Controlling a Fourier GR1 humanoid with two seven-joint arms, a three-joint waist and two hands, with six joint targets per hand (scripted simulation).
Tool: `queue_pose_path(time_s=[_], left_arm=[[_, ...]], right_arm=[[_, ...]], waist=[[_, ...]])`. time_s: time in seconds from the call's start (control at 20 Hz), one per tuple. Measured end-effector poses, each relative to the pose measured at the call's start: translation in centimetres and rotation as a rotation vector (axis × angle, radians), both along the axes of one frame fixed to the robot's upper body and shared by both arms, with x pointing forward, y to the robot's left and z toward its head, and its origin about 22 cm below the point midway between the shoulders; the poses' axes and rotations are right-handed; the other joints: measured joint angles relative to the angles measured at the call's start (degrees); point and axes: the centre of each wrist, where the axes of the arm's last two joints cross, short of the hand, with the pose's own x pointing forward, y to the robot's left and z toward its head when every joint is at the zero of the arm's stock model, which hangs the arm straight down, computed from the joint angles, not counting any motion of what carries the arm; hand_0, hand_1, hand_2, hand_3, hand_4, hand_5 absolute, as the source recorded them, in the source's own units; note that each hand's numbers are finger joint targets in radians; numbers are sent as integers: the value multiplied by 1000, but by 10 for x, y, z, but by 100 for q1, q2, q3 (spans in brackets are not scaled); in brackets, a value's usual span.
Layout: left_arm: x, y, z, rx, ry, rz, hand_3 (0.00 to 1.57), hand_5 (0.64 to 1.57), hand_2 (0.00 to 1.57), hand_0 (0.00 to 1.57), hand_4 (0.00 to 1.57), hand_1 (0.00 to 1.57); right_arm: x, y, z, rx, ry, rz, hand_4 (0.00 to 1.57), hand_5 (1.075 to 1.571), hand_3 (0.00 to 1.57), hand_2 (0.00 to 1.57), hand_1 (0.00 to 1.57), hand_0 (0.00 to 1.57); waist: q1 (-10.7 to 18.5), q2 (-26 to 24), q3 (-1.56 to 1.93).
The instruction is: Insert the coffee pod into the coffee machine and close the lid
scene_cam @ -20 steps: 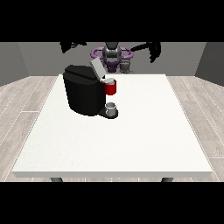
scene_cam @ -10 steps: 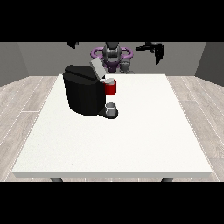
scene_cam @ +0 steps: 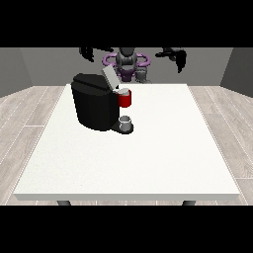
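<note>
Over the last second we have lowered the arm at the view's left: the hand at the view's right [scene_cam: 174, 55] and the hand at the view's left [scene_cam: 88, 53] hold nothing, their finger spread unclear. Below and between them, the coffee machine [scene_cam: 97, 101] sits on the desk [scene_cam: 163, 148], lid [scene_cam: 109, 77] open; no pod visible.

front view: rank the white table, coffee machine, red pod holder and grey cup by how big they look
1. white table
2. coffee machine
3. and 4. red pod holder and grey cup: these look about alike, so they are left unranked.
</note>
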Motion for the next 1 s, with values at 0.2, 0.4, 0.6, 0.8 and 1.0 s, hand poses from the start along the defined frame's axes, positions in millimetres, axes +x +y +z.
queue_pose_path(time_s=[0.2, 0.4, 0.6, 0.8, 1.0], left_arm=[[-9, 2, 8, -13, -19, 23, 0, 1571, 0, 0, 0, 0], [-20, 5, 9, -31, -39, 42, 0, 1571, 0, 0, 0, 0], [-34, 8, 12, -28, -48, 53, 0, 1571, 0, 0, 0, 0], [-36, 16, 23, -16, -59, 76, 0, 1571, 0, 0, 0, 0], [-38, 22, 28, -7, -82, 98, 0, 1571, 0, 0, 0, 0]], right_arm=[[11, -3, 3, 24, 8, 3, 0, 1571, 0, 0, 0, 0], [20, -11, 3, 28, 7, -1, 0, 1571, 0, 0, 0, 0], [27, -4, -1, 22, 3, 8, 0, 1571, 0, 0, 0, 0], [38, 12, 4, 2, -4, 39, 0, 1571, 0, 0, 0, 0], [48, 19, 14, -14, -19, 73, 0, 1571, 0, 0, 0, 0]], waist=[[10, 208, 1], [-3, 449, 1], [-9, 578, -1], [-120, 768, 1], [-205, 913, -2]])
